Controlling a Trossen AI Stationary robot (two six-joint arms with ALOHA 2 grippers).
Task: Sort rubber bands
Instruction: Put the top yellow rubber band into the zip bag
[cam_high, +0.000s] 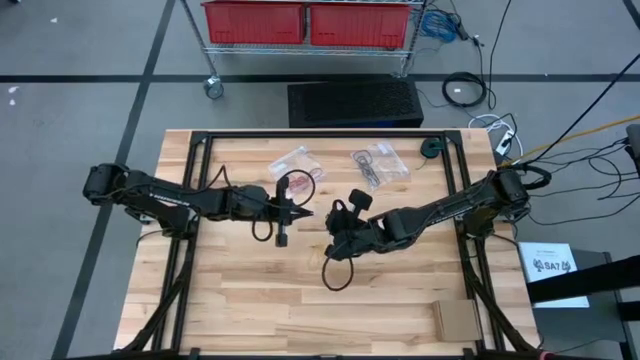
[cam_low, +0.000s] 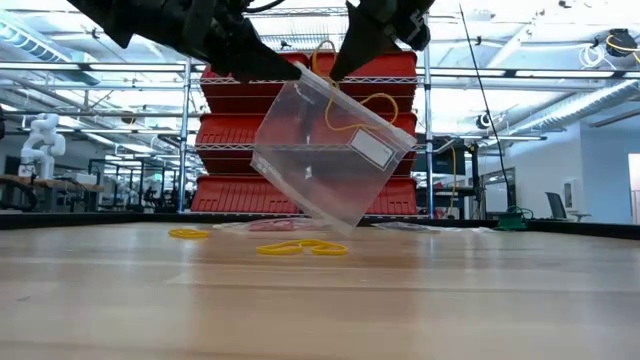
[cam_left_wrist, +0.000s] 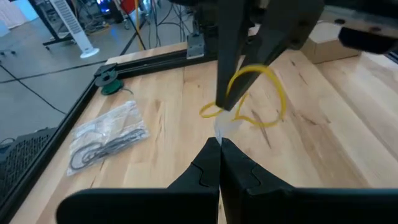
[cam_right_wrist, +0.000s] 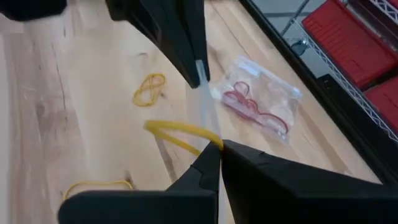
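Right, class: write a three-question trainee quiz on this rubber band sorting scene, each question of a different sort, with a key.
1. True or false: the clear bag is lying flat on the table.
2. Multiple choice: what colour is the rubber band hanging by that bag? A red, B yellow, C black.
3. Short answer: which claw is gripping the bag's top edge?

Key
1. False: it hangs tilted above the wood, held up from above.
2. B, yellow; loose yellow bands also lie on the table below it.
3. The left claw alone, shut on the edge.
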